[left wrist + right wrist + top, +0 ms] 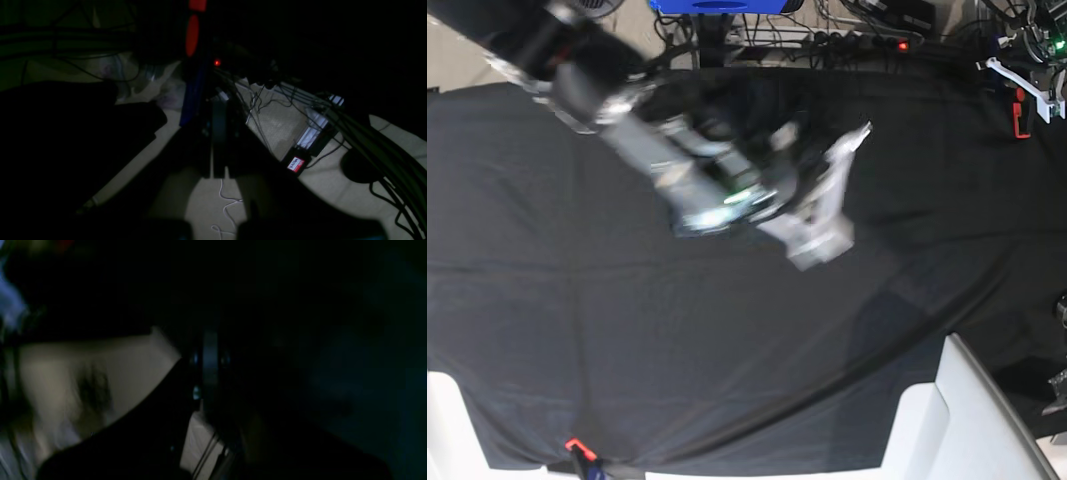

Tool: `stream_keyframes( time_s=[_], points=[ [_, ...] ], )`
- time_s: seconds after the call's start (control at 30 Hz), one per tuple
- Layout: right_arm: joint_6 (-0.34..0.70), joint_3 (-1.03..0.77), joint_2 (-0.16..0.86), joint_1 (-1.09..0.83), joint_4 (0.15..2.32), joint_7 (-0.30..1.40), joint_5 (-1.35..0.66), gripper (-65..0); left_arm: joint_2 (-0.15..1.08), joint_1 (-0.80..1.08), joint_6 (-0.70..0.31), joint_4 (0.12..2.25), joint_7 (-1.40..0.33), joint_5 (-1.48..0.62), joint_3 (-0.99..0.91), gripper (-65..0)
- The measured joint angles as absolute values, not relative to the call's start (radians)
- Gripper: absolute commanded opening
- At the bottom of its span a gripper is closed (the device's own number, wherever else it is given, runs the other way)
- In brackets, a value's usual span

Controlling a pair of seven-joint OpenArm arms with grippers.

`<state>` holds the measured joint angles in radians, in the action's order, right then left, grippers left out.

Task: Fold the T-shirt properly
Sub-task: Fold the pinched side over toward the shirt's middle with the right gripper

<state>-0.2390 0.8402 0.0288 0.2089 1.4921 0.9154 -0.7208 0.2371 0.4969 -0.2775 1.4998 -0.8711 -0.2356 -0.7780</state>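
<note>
I cannot pick out the T-shirt in any view; only the black cloth (627,330) over the table shows, and no separate garment stands out on it. In the base view my right arm reaches from the upper left to the table's middle, smeared by motion, with the right gripper (822,225) over the cloth. Its fingers (210,350) look pressed together in the very dark, blurred right wrist view, with nothing seen between them. The left gripper (219,110) is shut and empty, hanging over a pale floor with cables. The left arm (1019,85) shows only at the base view's top right.
A power strip with a red light (897,42) and cables lie behind the table's far edge. White furniture (972,420) juts in at the bottom right. A red clip (575,447) sits at the cloth's near edge. A black box with a red label (296,164) lies on the floor.
</note>
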Motion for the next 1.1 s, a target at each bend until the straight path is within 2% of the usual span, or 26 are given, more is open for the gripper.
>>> stream_keyframes(
  time_s=[0.1,0.4,0.63,0.73,0.83,1.1],
  points=[
    [-0.257,0.744,0.095,0.156,1.55,0.933,-0.718,-64.8,0.236,0.496,-0.278,1.499,-0.867,-0.236,-0.778,-65.0],
    [-0.259,0.743,0.084,0.139,1.44,0.927,-0.723,-64.8,0.218,0.488,-0.278,1.515,-0.871,-0.239,-0.773,-65.0],
    [-0.266,0.82,0.077,0.134,1.608,0.98,-0.728,-64.8,0.199,0.492,-0.278,1.554,-0.871,-0.24,-0.714,-65.0],
    [-0.367,0.887,0.071,0.13,1.602,0.979,-0.734,-64.5,0.204,0.493,-0.278,1.549,-0.871,-0.236,-0.717,-65.0],
    [-0.461,0.942,0.059,0.151,1.549,0.982,-0.724,-60.0,0.209,0.494,-0.278,1.549,-0.871,-0.235,-0.717,-65.0],
    [-0.46,1.037,0.025,0.2,1.421,0.915,-0.733,-44.6,0.22,0.496,-0.278,1.549,-0.871,-0.236,-0.717,-65.0]
  ],
)
